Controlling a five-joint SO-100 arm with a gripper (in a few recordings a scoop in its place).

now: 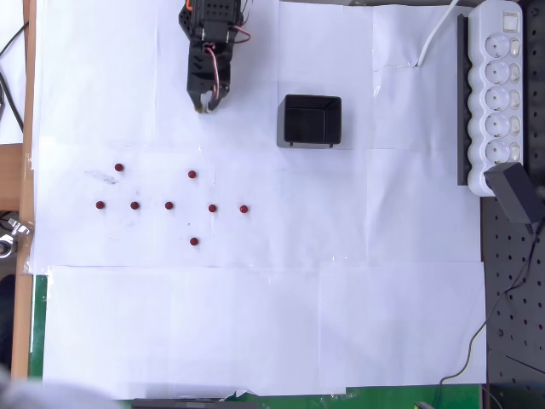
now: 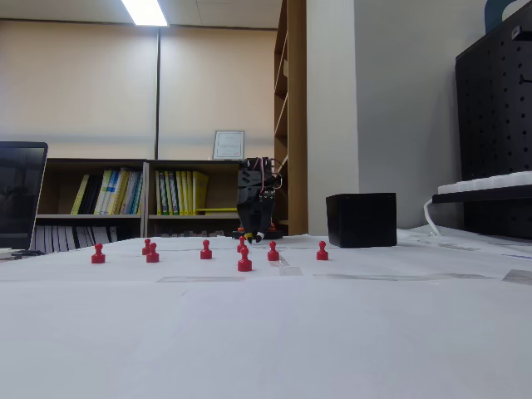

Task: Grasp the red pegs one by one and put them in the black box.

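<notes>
Small dark-red round-headed plastic pegs stand scattered on the white paper-covered worktop below the hand; light, rigid, slippery, best pinched at the neck. Hand empty, opening unclear. Black open plastic box sits just to the arm's own left.

The white-papered table is seen straight down from overhead; it is viewed from near table level (looking towards the arm) in the fixed view. Shared: the red pegs and black box.
</notes>
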